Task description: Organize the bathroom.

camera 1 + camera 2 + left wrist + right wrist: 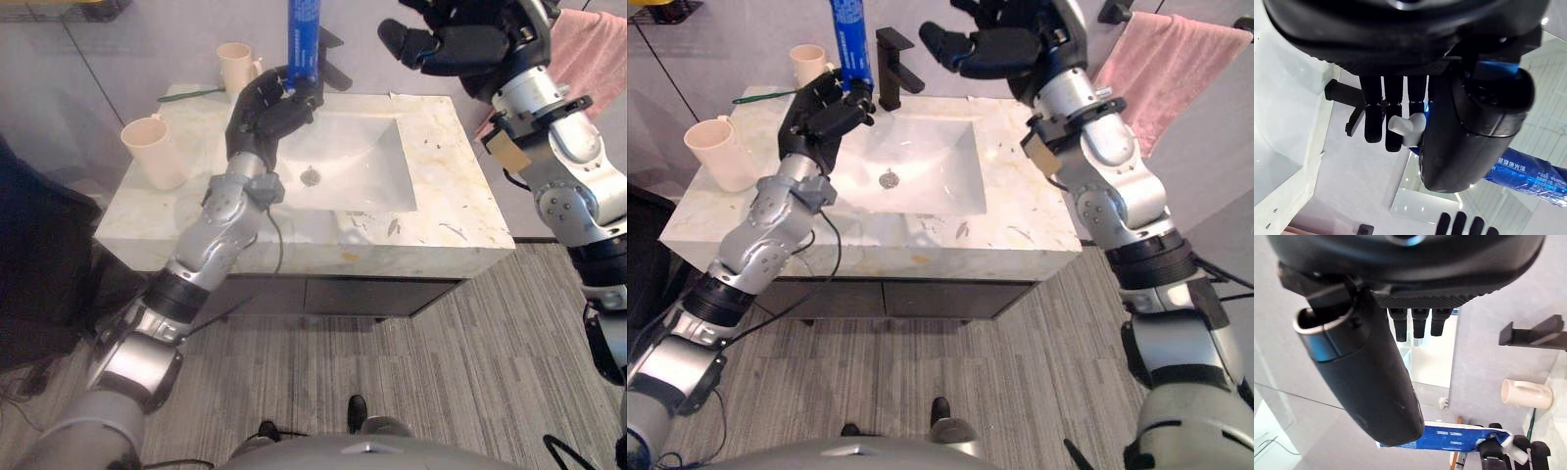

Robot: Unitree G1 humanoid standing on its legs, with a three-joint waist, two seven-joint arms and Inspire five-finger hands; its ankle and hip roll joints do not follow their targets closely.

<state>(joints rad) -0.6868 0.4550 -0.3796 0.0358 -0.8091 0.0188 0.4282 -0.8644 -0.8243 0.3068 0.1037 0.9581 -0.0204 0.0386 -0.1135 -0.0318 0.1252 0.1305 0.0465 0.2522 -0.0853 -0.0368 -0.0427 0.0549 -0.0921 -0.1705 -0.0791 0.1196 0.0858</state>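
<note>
A blue toothpaste tube (302,39) stands upright, its white cap (1405,128) pointing down. My left hand (269,108) is shut on the tube's lower end, above the counter's back edge just left of the black faucet (893,67). My right hand (994,44) hovers open and holding nothing, high over the back right of the white sink basin (362,157). The right wrist view shows the tube (1459,436) lying across its lower part. A green toothbrush (191,94) lies on the counter at the back left.
A cream cup (235,67) stands at the back left and another cup (154,152) near the left edge of the marble counter (451,211). A pink towel (1161,73) hangs on the wall at the right. A black shelf (1533,335) is on the wall.
</note>
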